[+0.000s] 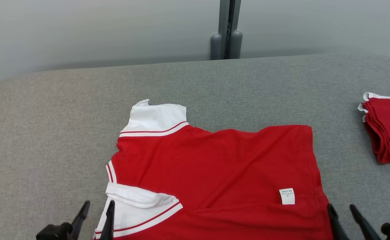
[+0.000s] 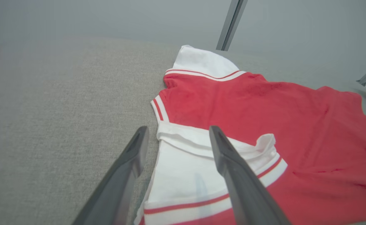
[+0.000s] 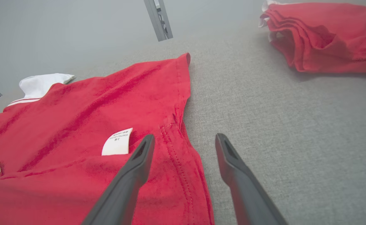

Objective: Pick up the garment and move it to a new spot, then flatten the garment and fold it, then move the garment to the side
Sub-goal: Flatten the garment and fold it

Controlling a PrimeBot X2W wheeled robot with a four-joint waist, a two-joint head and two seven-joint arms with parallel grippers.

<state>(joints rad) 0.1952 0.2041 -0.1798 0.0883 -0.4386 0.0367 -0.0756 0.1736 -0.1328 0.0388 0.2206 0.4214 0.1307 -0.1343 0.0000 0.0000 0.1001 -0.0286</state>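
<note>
The left hand (image 1: 99,209) is seen with its fingers spread and nothing held; one finger is poised over the near white sleeve (image 2: 186,168), the other over bare worktop (image 1: 48,116). The right hand (image 1: 341,210) is likewise spread and empty, set astride the near corner of the hem (image 3: 176,162), one finger above the stitching, the other above the worktop. Whether fabric is touched by any finger cannot be told. The shirt (image 1: 214,160) is laid mid-worktop, just ahead of both hands, its long axis running left to right: sleeves left, hem right. Each end is thus nearest its own hand, but a grasp of the far white sleeve by the left hand alone is judged to be called for. A pile (image 1: 386,130) of red garments is seen well apart on the right.
</note>
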